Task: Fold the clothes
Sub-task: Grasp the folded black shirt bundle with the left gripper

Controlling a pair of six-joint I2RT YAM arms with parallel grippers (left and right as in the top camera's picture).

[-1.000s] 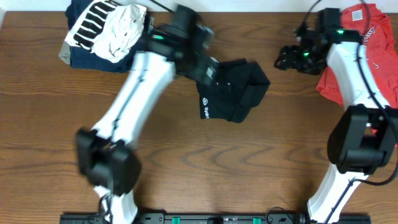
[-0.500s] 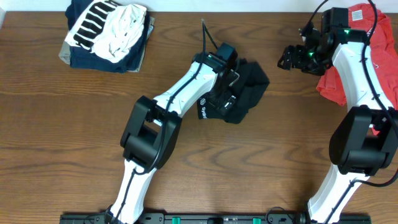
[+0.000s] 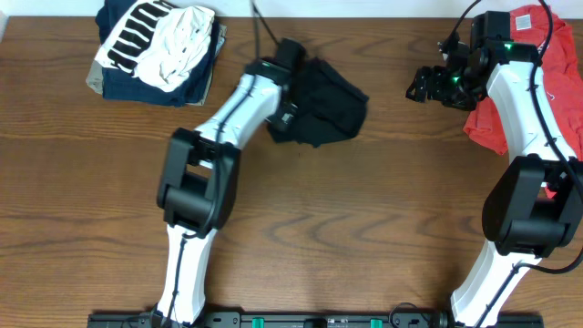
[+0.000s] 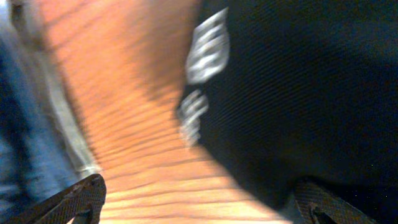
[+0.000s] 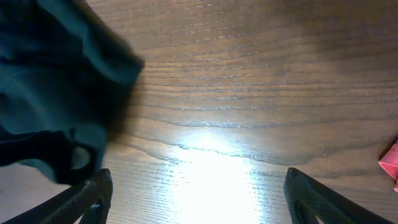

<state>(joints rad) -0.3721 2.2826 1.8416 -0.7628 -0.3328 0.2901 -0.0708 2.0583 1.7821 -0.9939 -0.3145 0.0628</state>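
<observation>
The black garment lies bunched on the wooden table at the middle back. In the left wrist view it fills the right side and shows a blurred white logo. My left gripper is at the garment's left edge; its jaws are wide apart over bare wood, the right finger against the cloth. My right gripper is open and empty over the table, left of the coral-red T-shirt. The black garment shows at the left of the right wrist view.
A pile of other clothes, dark blue, white and black-striped, sits at the back left corner. The table stretches wide in front. A bit of red cloth shows at the right wrist view's right edge.
The left arm has swung back and to the left, and the black garment has moved with it toward the back left. The right arm has not moved.
</observation>
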